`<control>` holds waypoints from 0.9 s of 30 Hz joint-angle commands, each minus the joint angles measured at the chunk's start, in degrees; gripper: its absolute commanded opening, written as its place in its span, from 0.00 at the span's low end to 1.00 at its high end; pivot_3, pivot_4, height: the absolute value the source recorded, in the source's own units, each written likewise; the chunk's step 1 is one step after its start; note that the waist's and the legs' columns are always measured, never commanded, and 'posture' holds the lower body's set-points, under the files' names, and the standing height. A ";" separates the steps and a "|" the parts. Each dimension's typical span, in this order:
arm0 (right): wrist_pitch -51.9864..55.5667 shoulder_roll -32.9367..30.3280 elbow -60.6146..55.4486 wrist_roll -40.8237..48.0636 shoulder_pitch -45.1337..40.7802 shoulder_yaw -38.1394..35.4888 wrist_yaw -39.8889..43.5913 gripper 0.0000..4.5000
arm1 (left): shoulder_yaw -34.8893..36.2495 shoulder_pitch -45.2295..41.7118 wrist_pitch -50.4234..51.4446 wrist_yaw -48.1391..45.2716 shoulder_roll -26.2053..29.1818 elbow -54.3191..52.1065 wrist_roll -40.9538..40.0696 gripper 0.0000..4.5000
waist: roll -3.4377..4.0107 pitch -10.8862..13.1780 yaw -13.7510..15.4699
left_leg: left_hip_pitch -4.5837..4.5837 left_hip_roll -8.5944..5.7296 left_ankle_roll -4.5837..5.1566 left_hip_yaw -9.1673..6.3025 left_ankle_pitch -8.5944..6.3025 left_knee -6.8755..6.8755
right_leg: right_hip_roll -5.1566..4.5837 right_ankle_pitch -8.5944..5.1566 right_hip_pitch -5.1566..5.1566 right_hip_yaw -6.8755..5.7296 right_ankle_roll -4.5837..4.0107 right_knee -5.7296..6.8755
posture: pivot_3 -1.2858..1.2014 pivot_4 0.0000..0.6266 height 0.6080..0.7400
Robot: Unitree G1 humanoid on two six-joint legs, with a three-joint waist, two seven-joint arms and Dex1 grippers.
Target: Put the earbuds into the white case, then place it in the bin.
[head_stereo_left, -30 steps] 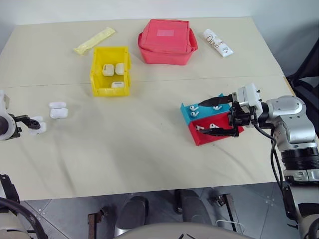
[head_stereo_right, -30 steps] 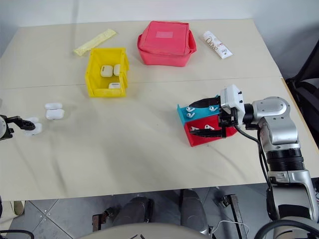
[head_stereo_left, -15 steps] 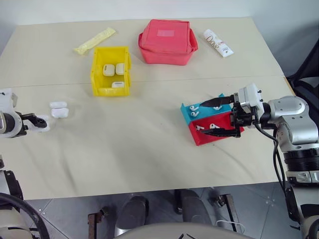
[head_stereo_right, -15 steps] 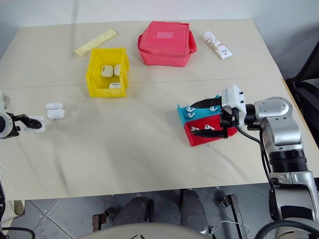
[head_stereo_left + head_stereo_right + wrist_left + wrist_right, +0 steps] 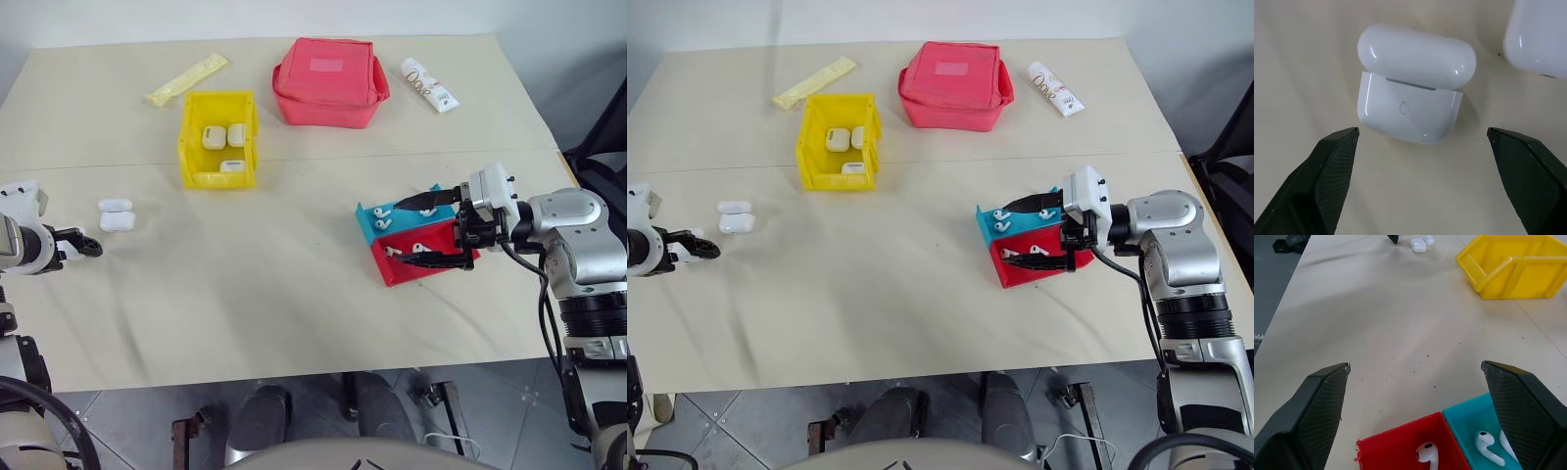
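A white case [image 5: 1410, 93] with its lid slightly raised lies on the table between the fingers of my open left gripper [image 5: 83, 245], which touches nothing. One more white case lies just beside it. The earbuds [image 5: 381, 217] rest in a blue tray [image 5: 367, 230], and more earbuds [image 5: 1426, 453] lie in a red tray [image 5: 407, 269] next to it. My right gripper [image 5: 404, 235] hangs open over these trays, one finger on each side, holding nothing. The yellow bin [image 5: 186, 147] stands at the back left with three white cases inside.
A red fabric pouch [image 5: 328, 69] sits at the back middle, with a yellow sachet [image 5: 186, 80] to its left and a white tube [image 5: 428, 83] to its right. A black chair [image 5: 602, 147] stands beyond the table's right edge.
My left gripper has edged to the right and slightly down over the nearest white case, which it now mostly hides in the head views. The right arm has stayed still.
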 commanded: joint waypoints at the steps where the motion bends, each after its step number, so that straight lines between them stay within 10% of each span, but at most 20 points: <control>1: -0.12 -1.05 -1.47 0.41 -0.64 -1.48 -0.01 1.00 | -1.78 0.03 -3.01 -2.61 2.32 0.04 0.71 0.99 | 0.00 0.00 0.00 | 0.00 0.00 0.00 0.00 0.00 0.00 | 0.00 0.00 0.00 0.00 0.00 0.00 | 0.52 0.24 1.00; 27: 2.34 -3.42 -5.47 1.00 2.45 -2.90 -1.90 1.00 | -29.73 -14.80 -28.52 -31.84 3.43 26.28 18.00 0.99 | -0.02 -0.02 0.03 | -0.23 -0.09 0.10 0.00 -0.02 0.26 | 0.00 0.00 -0.06 -0.06 0.00 0.01 | 0.52 0.24 1.00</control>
